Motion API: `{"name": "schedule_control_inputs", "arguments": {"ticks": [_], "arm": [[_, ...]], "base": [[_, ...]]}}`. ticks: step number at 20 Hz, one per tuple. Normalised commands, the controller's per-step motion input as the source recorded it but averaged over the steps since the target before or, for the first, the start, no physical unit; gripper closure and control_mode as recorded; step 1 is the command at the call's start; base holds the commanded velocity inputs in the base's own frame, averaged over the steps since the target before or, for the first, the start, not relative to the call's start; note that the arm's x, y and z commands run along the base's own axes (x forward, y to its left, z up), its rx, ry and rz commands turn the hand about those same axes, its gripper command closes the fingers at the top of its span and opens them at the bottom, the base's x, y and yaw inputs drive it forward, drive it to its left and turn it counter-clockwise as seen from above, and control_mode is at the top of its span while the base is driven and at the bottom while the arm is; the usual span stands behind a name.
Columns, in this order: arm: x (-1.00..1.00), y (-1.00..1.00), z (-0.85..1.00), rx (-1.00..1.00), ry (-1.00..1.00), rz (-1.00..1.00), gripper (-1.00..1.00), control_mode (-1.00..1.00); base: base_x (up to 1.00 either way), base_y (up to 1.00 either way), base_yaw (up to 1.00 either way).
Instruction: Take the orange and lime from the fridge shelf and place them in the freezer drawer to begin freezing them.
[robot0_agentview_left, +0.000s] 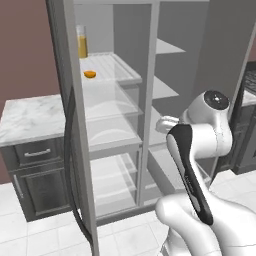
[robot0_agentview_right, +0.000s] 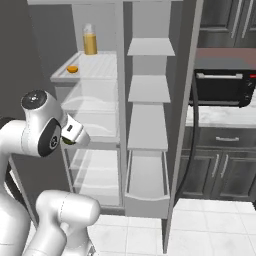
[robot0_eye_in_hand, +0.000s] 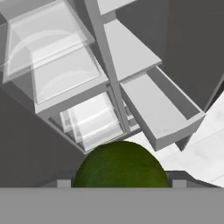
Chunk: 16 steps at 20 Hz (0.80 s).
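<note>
1. Dark-green lime (robot0_eye_in_hand: 121, 165) sits clamped between the gripper (robot0_eye_in_hand: 121, 183) fingers, not yet over the pulled-out freezer drawer (robot0_eye_in_hand: 164, 114).
2. Orange (robot0_agentview_left: 90, 74) rests on the ridged fridge shelf (robot0_agentview_left: 117, 67), near a juice glass (robot0_agentview_left: 82, 42).
3. Clear crisper bins (robot0_eye_in_hand: 57, 61) lie left of the drawer, past the divider.

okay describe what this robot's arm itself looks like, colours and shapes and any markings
The arm is built of smooth, rounded glossy white shells with dark, near-black curved bands at the joints. One joint ends in a round dark cap bearing small pale marks. Seen from the right base view, the gripper is a boxy white block with a small dark square on its face. No loose cables show.
</note>
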Motion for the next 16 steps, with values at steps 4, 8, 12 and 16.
{"name": "schedule_control_inputs", "arguments": {"ticks": [4,8,12,16], "arm": [[0.0,0.0,0.0,0.0,0.0,0.0,1.0,1.0],[0.0,0.0,0.0,0.0,0.0,0.0,1.0,1.0],[0.31,-0.23,-0.29,0.0,0.04,-0.01,1.0,-1.0],[0.98,-0.58,-0.67,0.01,0.15,-0.03,1.0,-1.0]], "base": [[0.04,-0.31,-0.13],[0.18,-0.19,-0.08],[0.07,-0.11,-0.02],[0.0,0.0,0.0]]}}
